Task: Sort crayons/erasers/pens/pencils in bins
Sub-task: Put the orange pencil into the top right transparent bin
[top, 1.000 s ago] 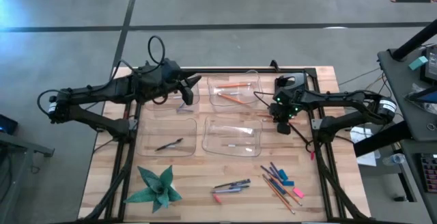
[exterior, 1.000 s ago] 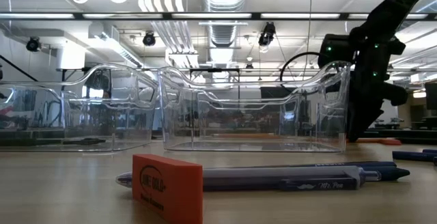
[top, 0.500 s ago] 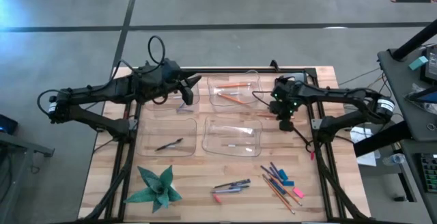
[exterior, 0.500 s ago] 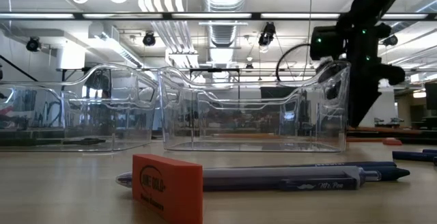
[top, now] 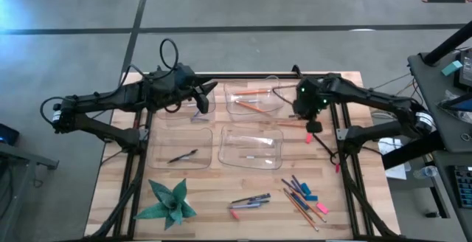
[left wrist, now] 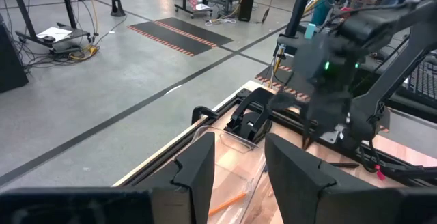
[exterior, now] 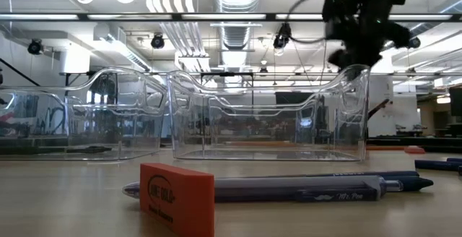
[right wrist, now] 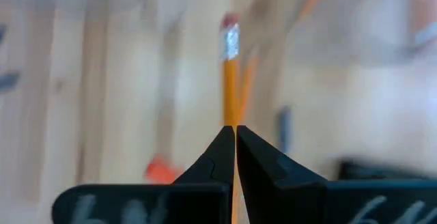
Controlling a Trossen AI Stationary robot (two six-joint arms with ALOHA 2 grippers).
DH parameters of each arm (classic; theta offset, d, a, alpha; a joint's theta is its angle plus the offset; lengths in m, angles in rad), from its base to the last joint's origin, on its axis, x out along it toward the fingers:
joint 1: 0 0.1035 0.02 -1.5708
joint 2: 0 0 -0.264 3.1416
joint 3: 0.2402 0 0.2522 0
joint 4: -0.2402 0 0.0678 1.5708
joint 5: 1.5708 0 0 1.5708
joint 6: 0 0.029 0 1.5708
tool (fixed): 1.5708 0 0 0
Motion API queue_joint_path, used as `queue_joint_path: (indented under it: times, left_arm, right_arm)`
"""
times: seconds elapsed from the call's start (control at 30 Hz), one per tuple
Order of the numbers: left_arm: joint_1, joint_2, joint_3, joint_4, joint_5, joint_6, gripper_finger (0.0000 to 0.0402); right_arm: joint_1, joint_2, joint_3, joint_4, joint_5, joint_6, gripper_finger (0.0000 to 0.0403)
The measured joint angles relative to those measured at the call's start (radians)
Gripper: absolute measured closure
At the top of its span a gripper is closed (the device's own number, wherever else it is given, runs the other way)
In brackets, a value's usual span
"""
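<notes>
Pencil (right wrist: 230,80) blurs beyond the right tool (right wrist: 235,134), clenched on it; left tool (left wrist: 235,166) released.

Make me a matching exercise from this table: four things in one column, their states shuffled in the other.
Things:
1. green paper star
2. right gripper
3. left gripper
4. lone black pen on the left side

States:
A. shut on an orange pencil
B. lying inside a clear bin
C. open, holding nothing
D. on the bare wood, outside the bins

Pairs: 1-D, 2-A, 3-C, 4-B
</notes>
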Motion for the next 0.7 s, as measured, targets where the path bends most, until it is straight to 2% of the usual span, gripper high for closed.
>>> queue_joint_path:
  times: [0.2,0.27,0.37,0.5,0.63,0.7]
  left_arm:
    - [0.0,0.0,0.0,0.0,0.0,0.0,0.0285]
    - [0.0,0.0,0.0,0.0,0.0,0.0,0.0285]
    - [-0.001,0.0,0.0,0.0,0.001,-0.002,0.0285]
    - [-0.002,0.0,0.0,0.0,0.003,-0.001,0.0285]
    - [-0.002,0.0,-0.004,0.0,0.003,-0.001,0.0285]
    - [-0.002,0.0,-0.006,0.0,0.003,-0.001,0.0285]
  right_arm:
    - [0.0,0.013,0.055,0.319,-0.001,0.128,0.0395]
    - [0.0,0.033,0.076,0.355,-0.002,0.147,0.0395]
    - [-0.001,0.053,0.099,0.291,-0.001,0.147,0.0394]
    - [-0.006,0.051,0.107,0.122,-0.002,0.147,0.0394]
    - [-0.006,-0.017,0.067,0.057,-0.075,0.158,0.0394]
    - [-0.006,-0.056,0.032,0.063,-0.07,0.202,0.0394]
